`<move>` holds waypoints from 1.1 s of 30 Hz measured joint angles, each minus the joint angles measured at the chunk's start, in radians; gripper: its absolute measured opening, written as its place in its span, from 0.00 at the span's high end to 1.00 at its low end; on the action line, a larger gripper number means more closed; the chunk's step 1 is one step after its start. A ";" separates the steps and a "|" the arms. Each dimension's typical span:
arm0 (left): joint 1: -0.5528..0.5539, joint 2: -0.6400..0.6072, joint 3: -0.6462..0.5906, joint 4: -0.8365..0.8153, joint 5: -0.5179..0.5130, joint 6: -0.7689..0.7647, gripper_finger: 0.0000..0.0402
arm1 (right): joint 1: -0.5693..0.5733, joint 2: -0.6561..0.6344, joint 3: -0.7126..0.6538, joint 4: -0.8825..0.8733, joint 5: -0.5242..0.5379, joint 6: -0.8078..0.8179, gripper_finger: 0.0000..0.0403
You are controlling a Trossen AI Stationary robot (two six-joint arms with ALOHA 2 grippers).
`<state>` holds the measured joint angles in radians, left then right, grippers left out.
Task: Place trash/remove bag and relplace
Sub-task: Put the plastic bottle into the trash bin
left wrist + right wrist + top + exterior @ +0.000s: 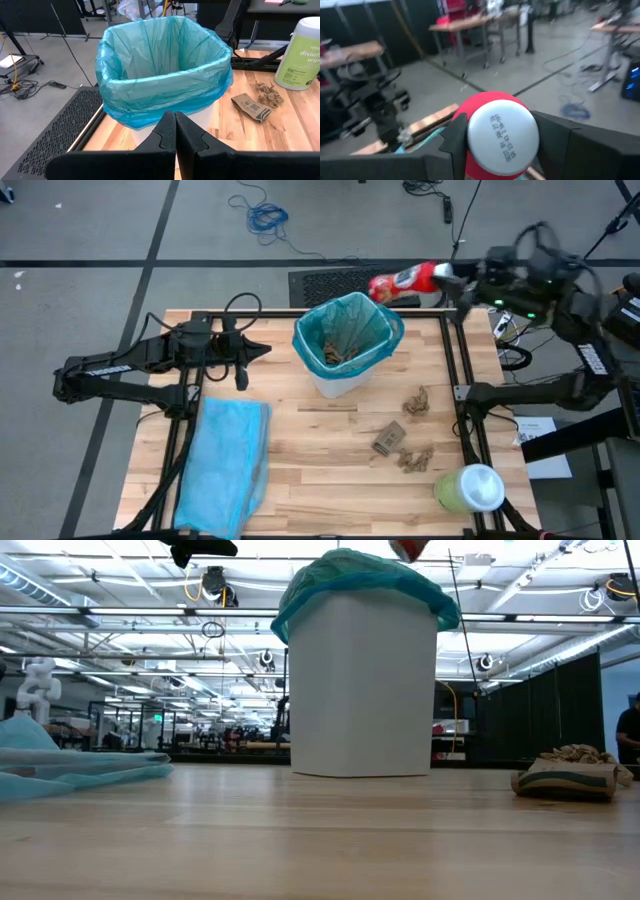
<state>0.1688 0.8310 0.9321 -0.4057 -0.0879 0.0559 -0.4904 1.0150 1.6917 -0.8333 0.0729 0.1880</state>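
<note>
The white bin [345, 370] stands on the counter [320, 430], lined with the teal bag [350, 330]; brown paper scraps [335, 355] lie inside it. More scraps [405, 445] lie on the counter beside the bin, toward the wipes container [470, 488]. The right gripper [450, 278] hangs just past the bin's rim, its fingers pinching a red bottle [405, 281]. The left gripper [255, 352] waits beside the bin, fingers pressed together. The sky-blue bag [225, 465] lies flat on the counter, apart from the bin.

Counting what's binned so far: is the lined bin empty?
No. Brown paper scraps lie at the bottom of the teal bag in the high view.
</note>
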 joint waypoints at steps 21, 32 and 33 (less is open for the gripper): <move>0.000 0.000 0.000 -0.008 0.000 -0.006 1.00 | 0.152 0.354 -0.025 0.081 0.005 -0.070 0.04; 0.000 0.000 0.000 -0.009 0.000 -0.019 1.00 | 0.155 0.295 0.178 -0.234 0.047 -0.095 0.37; 0.000 0.000 0.000 -0.008 0.000 -0.020 1.00 | 0.163 0.295 0.208 -0.278 0.065 -0.073 0.44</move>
<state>0.1688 0.8314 0.9321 -0.4141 -0.0879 0.0360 -0.3270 1.3098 1.8995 -1.1110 0.1383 0.1153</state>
